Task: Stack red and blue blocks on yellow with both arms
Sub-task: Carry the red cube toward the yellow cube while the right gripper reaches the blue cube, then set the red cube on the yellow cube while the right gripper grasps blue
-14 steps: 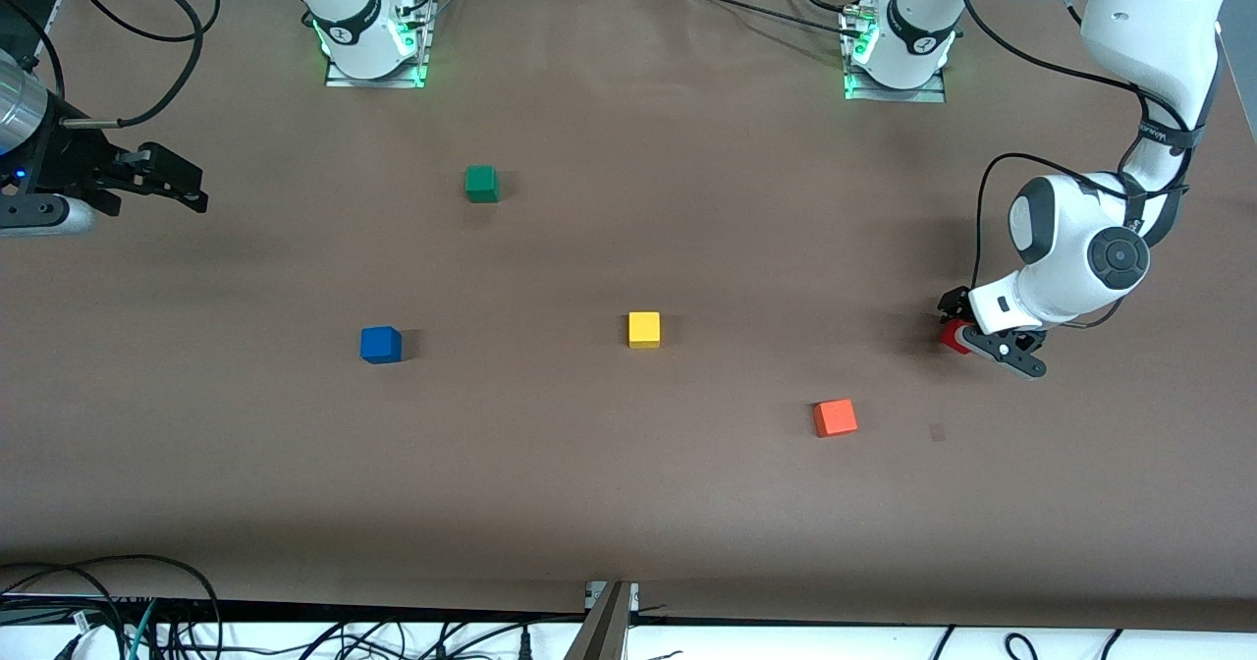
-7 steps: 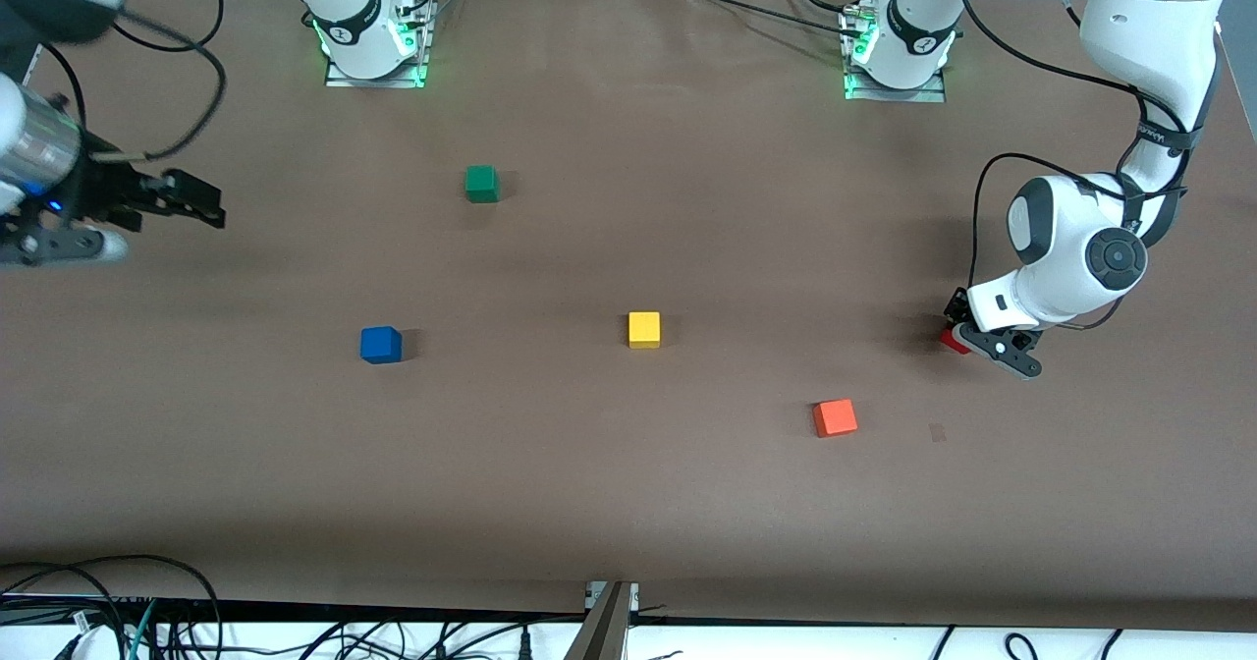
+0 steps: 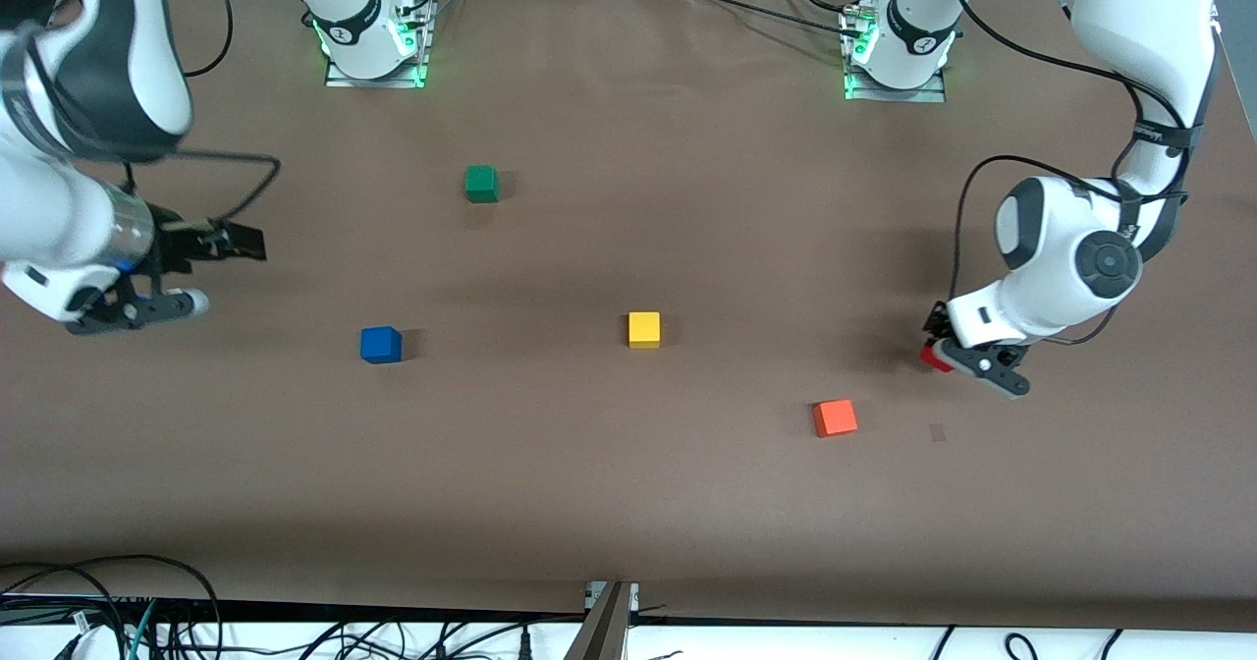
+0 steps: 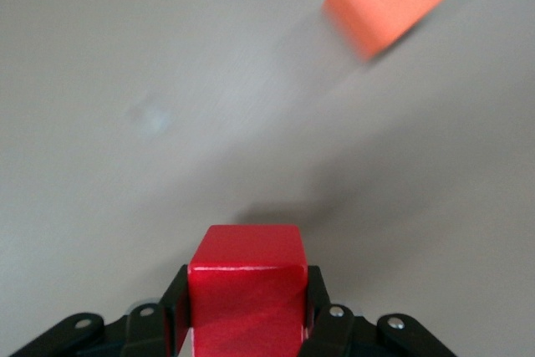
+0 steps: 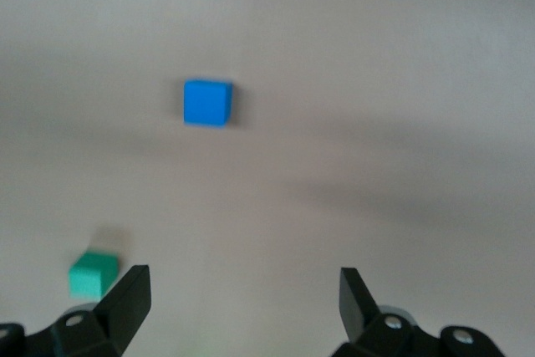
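Glossy white arms [image 3: 1065,257], grey joint discs, black cables

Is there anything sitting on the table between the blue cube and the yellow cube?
No. The front view shows bare brown table between the blue cube and yellow cube.

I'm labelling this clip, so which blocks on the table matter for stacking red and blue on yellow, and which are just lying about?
Part of the job:
red block, shut in the left gripper jaws
blue block, near the open right gripper
yellow block

Lying about:
green block
orange block
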